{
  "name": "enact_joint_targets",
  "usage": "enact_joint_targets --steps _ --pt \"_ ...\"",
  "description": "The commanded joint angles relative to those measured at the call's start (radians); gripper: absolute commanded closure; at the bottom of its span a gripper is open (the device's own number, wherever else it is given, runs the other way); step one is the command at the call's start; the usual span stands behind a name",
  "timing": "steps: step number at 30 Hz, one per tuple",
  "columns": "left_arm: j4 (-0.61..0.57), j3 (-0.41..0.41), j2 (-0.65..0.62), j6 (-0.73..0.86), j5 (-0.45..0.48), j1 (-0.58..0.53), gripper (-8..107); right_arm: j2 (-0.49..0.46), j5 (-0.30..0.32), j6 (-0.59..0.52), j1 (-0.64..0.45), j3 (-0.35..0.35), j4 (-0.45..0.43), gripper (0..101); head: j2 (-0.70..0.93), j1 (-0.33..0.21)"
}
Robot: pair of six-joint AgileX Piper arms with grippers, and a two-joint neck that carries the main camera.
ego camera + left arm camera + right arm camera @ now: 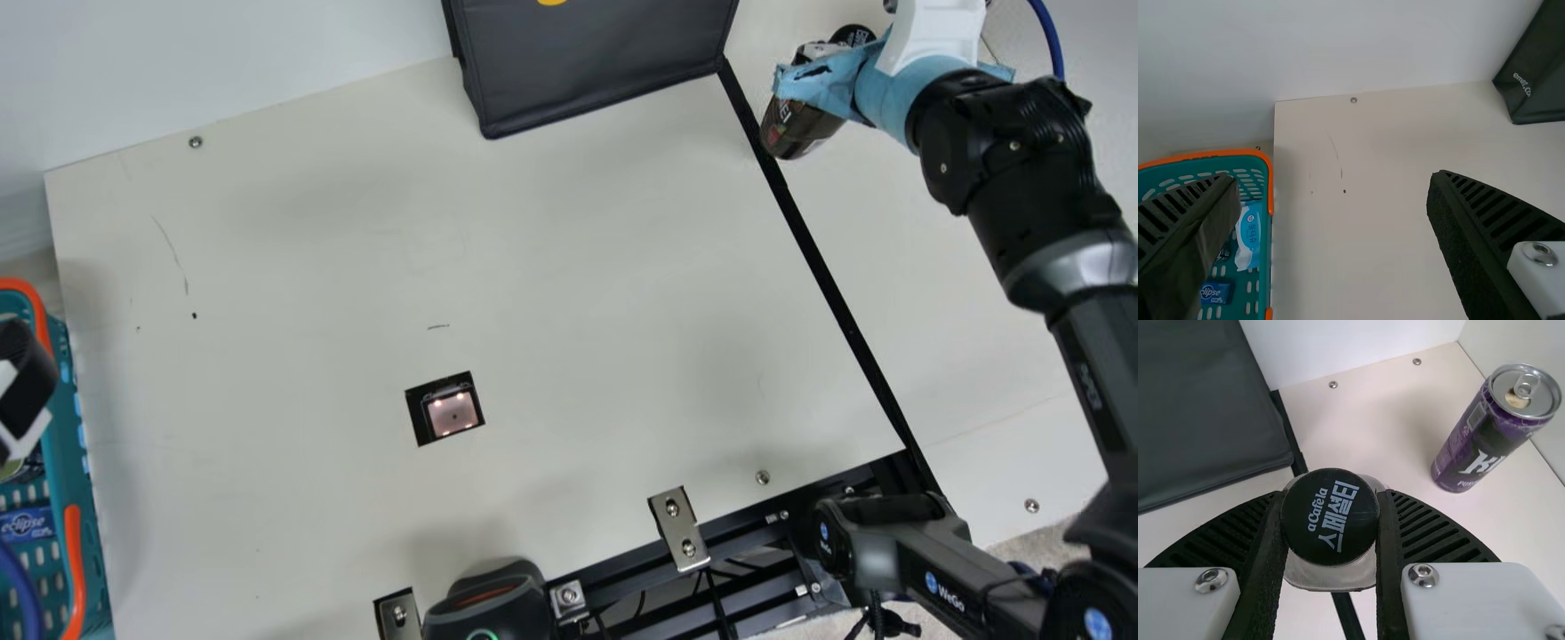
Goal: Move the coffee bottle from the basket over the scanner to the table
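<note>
My right gripper (822, 84) is at the upper right in the main view, holding the dark coffee bottle (794, 129) above the black seam. In the right wrist view the bottle's black cap (1331, 517) sits between the two ribbed fingers of that gripper (1332, 527), which is shut on it. At the main view's left edge, part of my left gripper (25, 382) shows over the teal basket (76, 498). The left wrist view has the left gripper (1331, 207) open, its fingers wide apart, beside the basket (1265, 267). The scanner window (452, 413) is lit in the table.
A dark bag (596, 67) stands at the table's back. A purple can (1485, 437) is on the table right of the seam. A black handheld device (489, 604), metal brackets (678, 529) and a black frame line the front edge. Small packs (1248, 237) lie in the basket.
</note>
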Motion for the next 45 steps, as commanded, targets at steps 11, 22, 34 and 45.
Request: enact_joint_targets --steps 11,22,34,45 --pt "0.0 0.0 0.0 0.0 0.0 0.0 9 0.176 -0.015 -0.147 -0.053 -0.11 0.098 101 -0.002 -0.029" --pt "0.0 0.0 0.0 0.0 0.0 0.0 9 0.267 0.023 -0.307 -0.124 -0.206 0.246 98 -0.002 -0.029" --pt "0.0 0.0 0.0 0.0 0.0 0.0 9 0.306 0.042 -0.352 -0.165 -0.235 0.275 58 -0.002 -0.029" --pt "0.0 0.0 0.0 0.0 0.0 0.0 9 0.288 0.05 -0.353 -0.159 -0.236 0.244 21 -0.002 -0.029"
